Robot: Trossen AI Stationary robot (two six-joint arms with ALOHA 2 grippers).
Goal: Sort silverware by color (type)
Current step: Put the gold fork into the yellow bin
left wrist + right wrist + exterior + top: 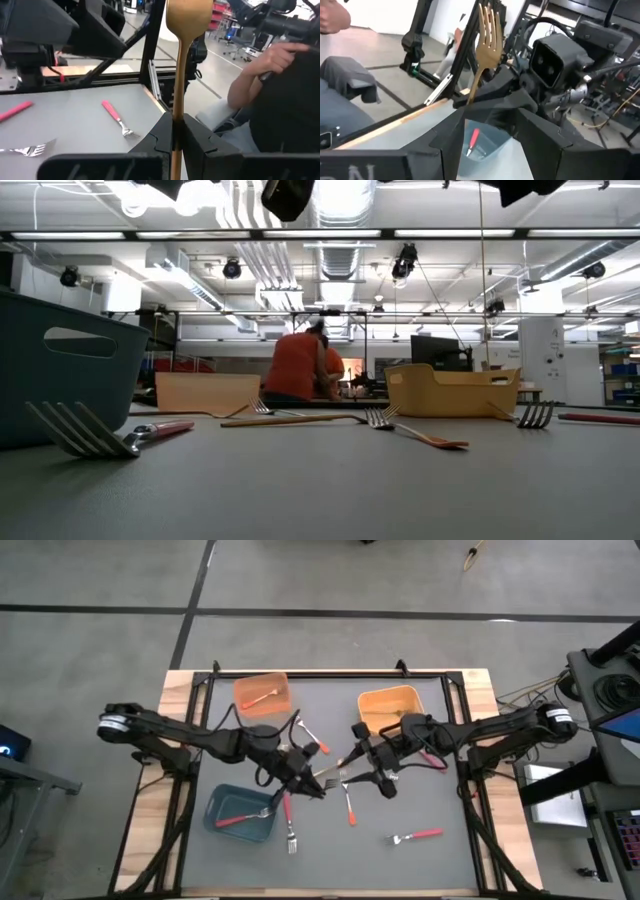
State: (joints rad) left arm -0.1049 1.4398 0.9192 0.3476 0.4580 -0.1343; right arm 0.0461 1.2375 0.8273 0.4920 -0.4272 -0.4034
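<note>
The silverware is a set of small forks. One all-gold fork [335, 769] hangs above the table's middle, with my left gripper [312, 783] shut on it. Its tines [487, 30] point toward my right gripper [362, 765]. That gripper is open and stands close in front of the tine end, touching nothing that I can see. Red-handled forks [415, 836] [290, 825] [312, 735] and two orange-handled ones [348, 802] lie flat on the grey tabletop. Another red-handled fork lies in the teal bin [240, 812], and one in the orange bin [262, 693]. My left gripper pinches the gold fork's handle [176, 125] between its two fingers, coming roughly level from the table's left. The neck and head [187, 20] stick out past the fingertips. The fork is lifted clear of the table.
A yellow-orange bin [392, 708] stands at the far right of the grey surface, just behind my right arm. A red-handled fork [435, 762] lies under that arm. People sit and stand beyond the table [300, 365] [280, 75].
</note>
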